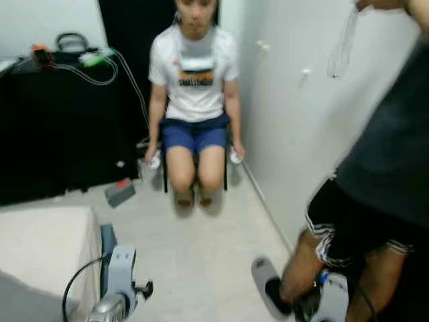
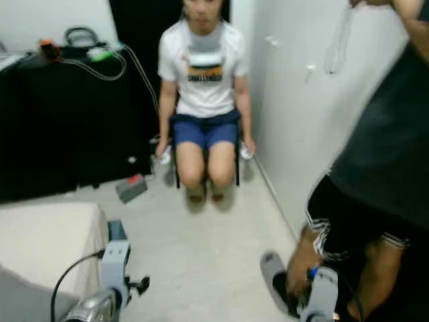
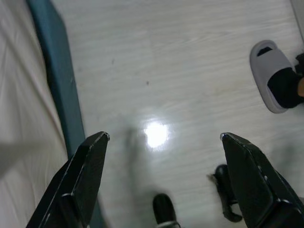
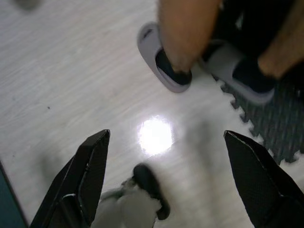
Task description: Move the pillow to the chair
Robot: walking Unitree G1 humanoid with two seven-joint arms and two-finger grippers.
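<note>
Both arms hang low, nothing held: left end effector (image 3: 161,180) released over floor beside bed (image 1: 40,248); right end effector (image 4: 164,180) released near slipper (image 4: 161,61). Pillow visible on bed. Chair (image 1: 226,176) at 12 o'clock, occupied by seated person (image 1: 194,87). Bed at 8 o'clock, left arm nearer.

Both silver arms hanging low, left pincer (image 3: 164,142) fingers spread wide and empty, right pincer (image 4: 166,137) likewise spread, empty, pointing downward

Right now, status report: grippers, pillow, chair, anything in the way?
Left gripper and right gripper open, empty, over floor. Pillow on bed. Chair occupied by seated person. Standing person close right.
</note>
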